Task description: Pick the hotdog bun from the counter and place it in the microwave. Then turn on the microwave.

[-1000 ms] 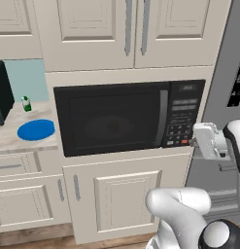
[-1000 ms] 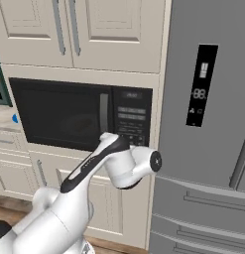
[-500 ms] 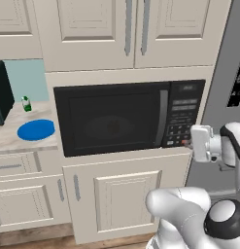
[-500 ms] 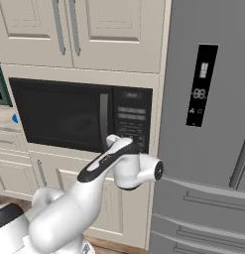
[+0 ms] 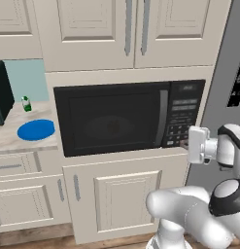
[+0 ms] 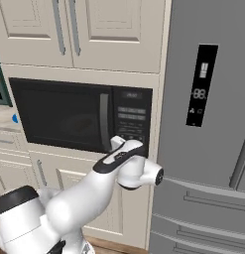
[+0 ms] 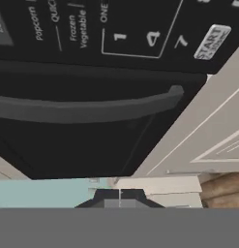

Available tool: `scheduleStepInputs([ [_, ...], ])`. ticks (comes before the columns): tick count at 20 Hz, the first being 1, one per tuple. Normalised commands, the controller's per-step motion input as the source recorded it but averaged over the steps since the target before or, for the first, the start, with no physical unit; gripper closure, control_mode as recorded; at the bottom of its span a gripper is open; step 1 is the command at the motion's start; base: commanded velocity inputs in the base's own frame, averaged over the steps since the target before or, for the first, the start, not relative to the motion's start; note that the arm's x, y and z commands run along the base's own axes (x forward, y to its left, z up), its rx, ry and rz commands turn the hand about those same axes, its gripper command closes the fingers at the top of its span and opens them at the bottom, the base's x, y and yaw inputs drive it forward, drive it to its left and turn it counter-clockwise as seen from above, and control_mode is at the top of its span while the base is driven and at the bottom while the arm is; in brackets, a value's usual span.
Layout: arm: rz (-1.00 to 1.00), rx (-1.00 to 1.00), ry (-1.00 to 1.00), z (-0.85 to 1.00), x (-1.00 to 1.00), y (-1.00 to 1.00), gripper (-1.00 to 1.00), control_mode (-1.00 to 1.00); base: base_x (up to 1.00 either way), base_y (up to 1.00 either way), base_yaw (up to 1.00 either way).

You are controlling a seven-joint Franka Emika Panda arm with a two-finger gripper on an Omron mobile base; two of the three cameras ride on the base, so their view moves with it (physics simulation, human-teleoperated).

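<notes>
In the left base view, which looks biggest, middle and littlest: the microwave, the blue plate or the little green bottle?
1. The microwave, by far the largest.
2. The blue plate, much smaller, lying on the counter.
3. The green bottle, the littlest, though it stands farther back, so its smallness is partly distance.

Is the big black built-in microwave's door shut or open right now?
Shut. The black microwave's dark glass door sits flush in its frame, its vertical handle beside the button panel.

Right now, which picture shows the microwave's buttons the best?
The hand view: the button panel is close enough to read START, 1, 4 and 7. In the left base view the panel is small, with the hand at its bottom. In the right base view it is small too.
</notes>
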Motion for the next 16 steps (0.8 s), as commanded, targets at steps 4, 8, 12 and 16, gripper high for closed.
scheduleStepInputs([
  [4,0.00,0.12,0.00,-0.08,0.24,0.00,1.00,-1.00,0.00,0.00,0.00],
  [8,-0.02,0.10,0.00,-0.15,0.19,0.00,1.00,-1.00,0.00,0.00,0.00],
  [12,-0.03,0.07,0.01,-0.20,0.16,0.00,1.00,-1.00,0.00,0.00,0.00],
  [16,-0.03,0.05,0.01,-0.20,0.14,0.00,1.00,-1.00,0.00,0.00,0.00],
])
